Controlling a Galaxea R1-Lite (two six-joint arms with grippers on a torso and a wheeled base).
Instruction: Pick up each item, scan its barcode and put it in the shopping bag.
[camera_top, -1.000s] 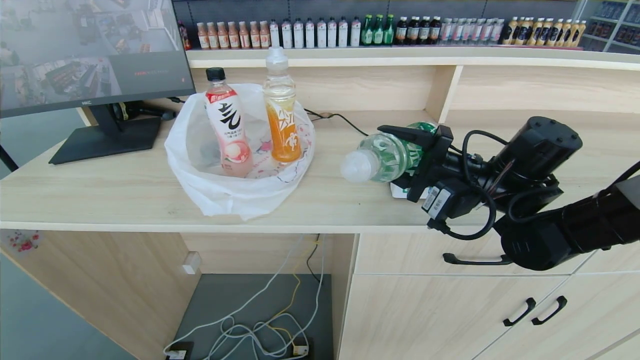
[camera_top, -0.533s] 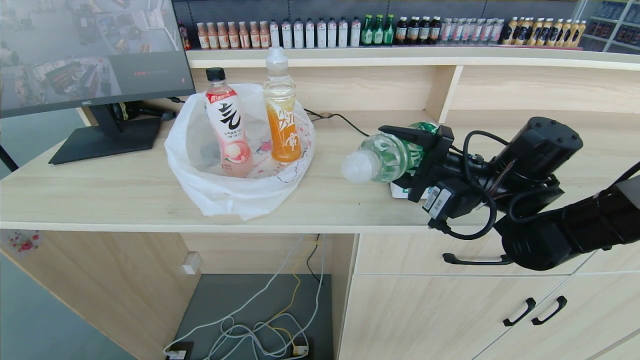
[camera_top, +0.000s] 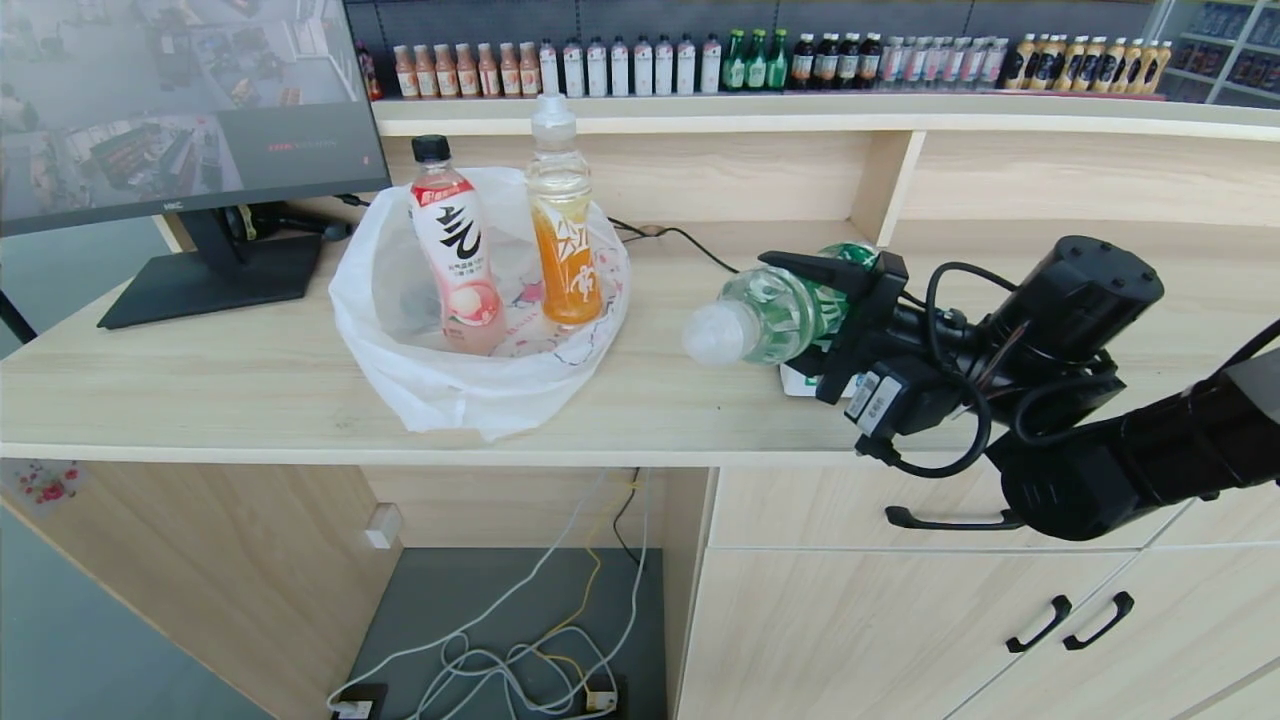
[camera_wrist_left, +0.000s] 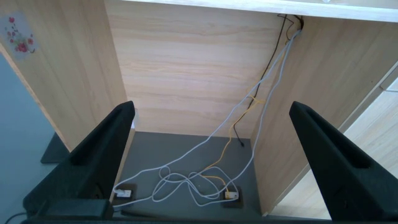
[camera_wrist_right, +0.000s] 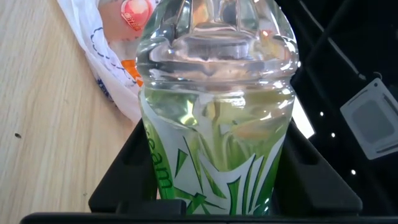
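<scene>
Jaws of right gripper (camera_top: 800, 322) clamp the green bottle (camera_top: 762, 312).

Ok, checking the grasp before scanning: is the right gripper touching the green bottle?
Touching. The right wrist view shows the right gripper with fingers pressed against both sides of the green bottle.

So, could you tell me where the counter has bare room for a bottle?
Bare counter: in front of the monitor stand beside the shopping bag, and between the bag and the green-labelled bottle in the right gripper. Crowded: the bag, holding peach bottle and orange bottle.
</scene>
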